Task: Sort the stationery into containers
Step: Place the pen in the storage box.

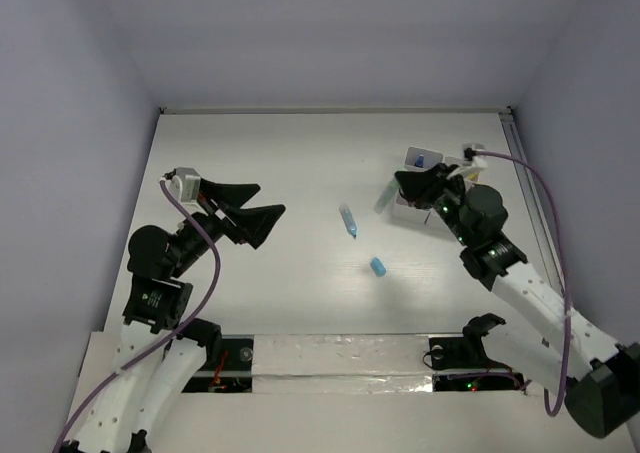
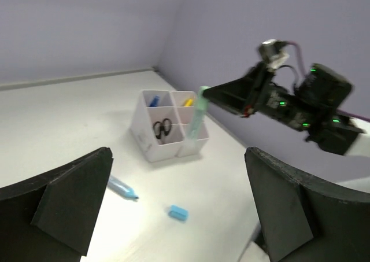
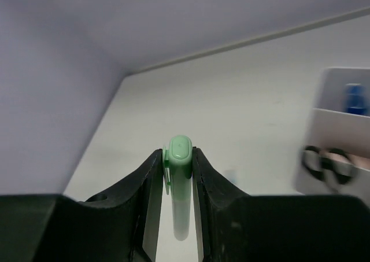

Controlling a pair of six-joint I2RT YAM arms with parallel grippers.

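Observation:
My right gripper (image 3: 178, 158) is shut on a mint-green marker (image 3: 180, 184), capped end up. In the top view the marker (image 1: 385, 196) hangs from that gripper (image 1: 403, 186) just left of the white containers (image 1: 421, 159). The left wrist view shows the containers (image 2: 151, 145) holding black-handled scissors (image 2: 162, 129), a blue item and a yellow item, with the green marker (image 2: 197, 116) over the front right compartment. A blue marker (image 1: 348, 220) and a small blue eraser-like block (image 1: 378, 266) lie on the table. My left gripper (image 1: 262, 206) is open and empty at the left.
The white table (image 1: 290, 153) is walled by lilac panels on three sides. A taped strip (image 1: 340, 356) runs along the near edge between the arm bases. A purple cable (image 1: 555, 223) loops off the right arm.

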